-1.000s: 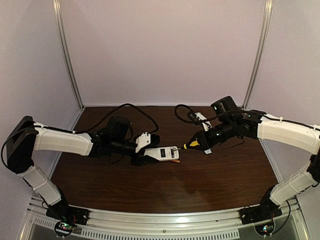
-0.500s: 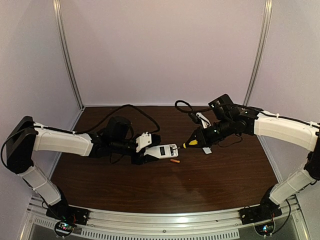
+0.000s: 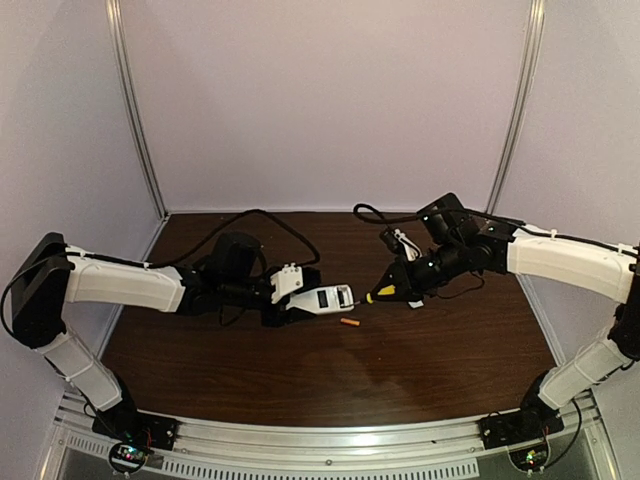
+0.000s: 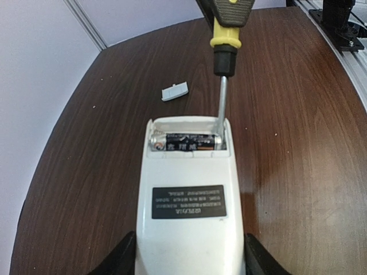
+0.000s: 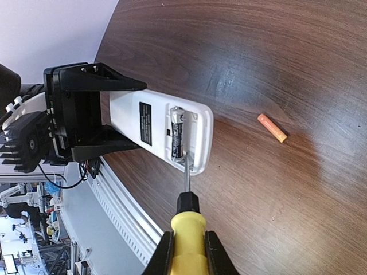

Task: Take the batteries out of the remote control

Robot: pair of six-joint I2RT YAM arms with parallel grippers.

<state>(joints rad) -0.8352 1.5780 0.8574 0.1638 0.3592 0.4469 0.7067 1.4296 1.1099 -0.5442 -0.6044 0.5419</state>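
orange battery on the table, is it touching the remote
Apart. The right wrist view shows the orange battery lying on the table, with bare wood between it and the remote.

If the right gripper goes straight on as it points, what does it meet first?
The right gripper holds a screwdriver whose tip is in the remote's bay; probably the dark battery first.

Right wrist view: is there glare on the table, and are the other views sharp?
Right wrist view: yes, a pale glare patch on the table beside the orange battery. Left wrist view: sharp on the remote control, table edges bowed. Top external view: soft and dim.
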